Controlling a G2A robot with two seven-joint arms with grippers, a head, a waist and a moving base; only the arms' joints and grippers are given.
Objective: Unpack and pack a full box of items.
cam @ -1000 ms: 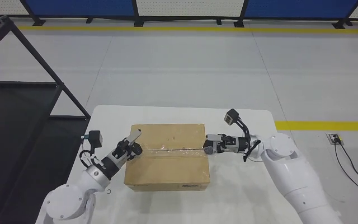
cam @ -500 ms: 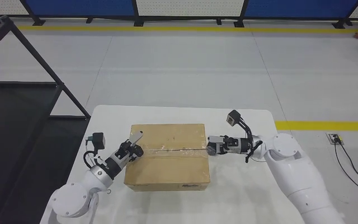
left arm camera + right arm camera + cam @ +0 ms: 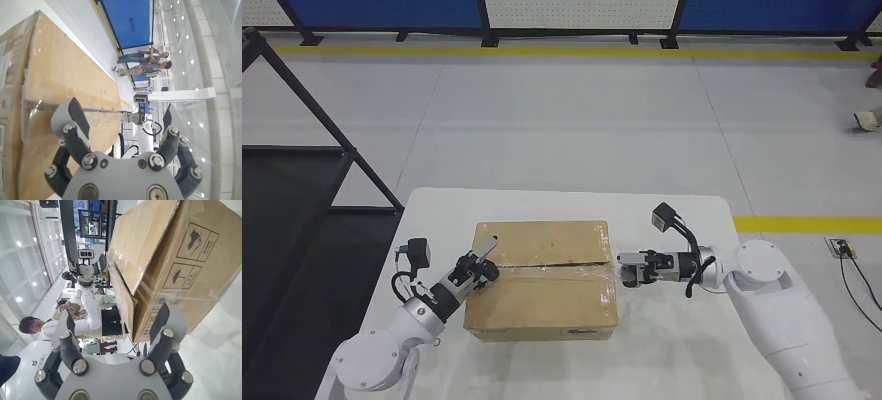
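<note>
Right tool (image 3: 624, 270) pulled back from box (image 3: 542, 290), 3 o'clock.
Open, empty; left tool (image 3: 482, 258) likewise at 9 o'clock. Seam (image 3: 128, 289) gapes: opening likely next.

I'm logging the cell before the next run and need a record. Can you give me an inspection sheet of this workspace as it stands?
Surface: white table, carrying the box.
Job's things: cardboard box mid-table, flaps down, clear tape along the top seam; the seam gapes at its right end.
Clutter: nothing seen.
Tools: left tool open, one finger over the box top at the seam's left end; right tool open, just off the box's right end.
Cables: right wrist cable and left wrist cable, both black loops; floor socket with a lead.
Surroundings: yellow line, blue panels, black frame.
</note>
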